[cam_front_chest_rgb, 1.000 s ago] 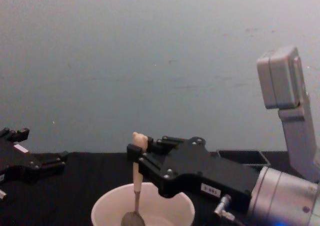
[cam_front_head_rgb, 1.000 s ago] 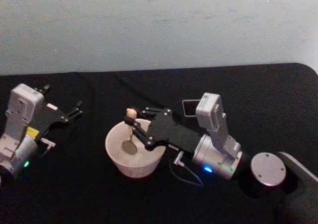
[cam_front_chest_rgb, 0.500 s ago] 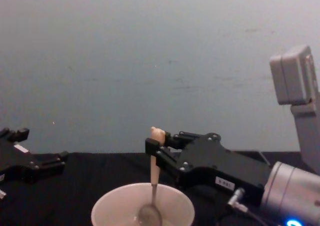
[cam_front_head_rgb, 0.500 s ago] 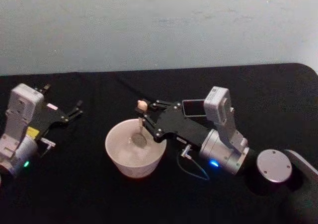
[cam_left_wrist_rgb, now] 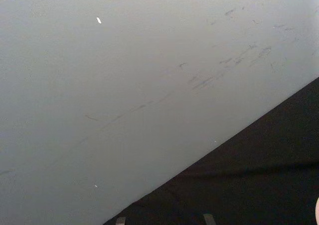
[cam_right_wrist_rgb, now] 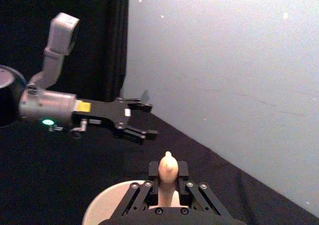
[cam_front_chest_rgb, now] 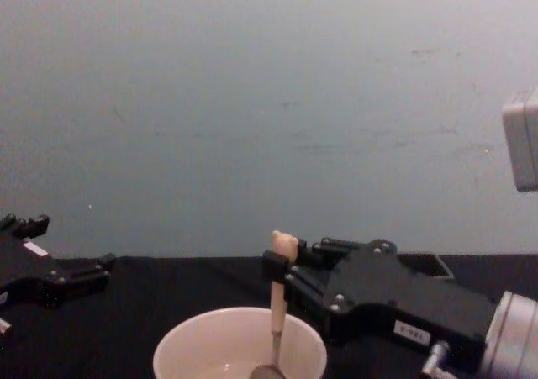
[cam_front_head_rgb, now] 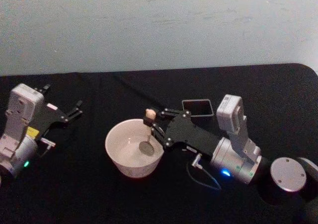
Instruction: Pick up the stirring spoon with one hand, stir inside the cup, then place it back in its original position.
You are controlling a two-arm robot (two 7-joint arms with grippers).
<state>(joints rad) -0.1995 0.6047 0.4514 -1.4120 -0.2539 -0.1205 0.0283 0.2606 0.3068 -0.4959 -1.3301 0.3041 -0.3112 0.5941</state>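
Mid-stir, I judge. My right end effector [cam_front_head_rgb: 151, 123] clamped on stirring spoon [cam_front_head_rgb: 147, 133] handle, spoon bowl down inside cup [cam_front_head_rgb: 112, 137]. Next: keep stirring, spoon bowl down in cup. Idle left end effector [cam_front_head_rgb: 62, 97] spread wide, well apart.

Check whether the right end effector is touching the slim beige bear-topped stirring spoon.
Touching. The chest view shows the right end effector clamped on the beige bear-topped stirring spoon just below its bear head.
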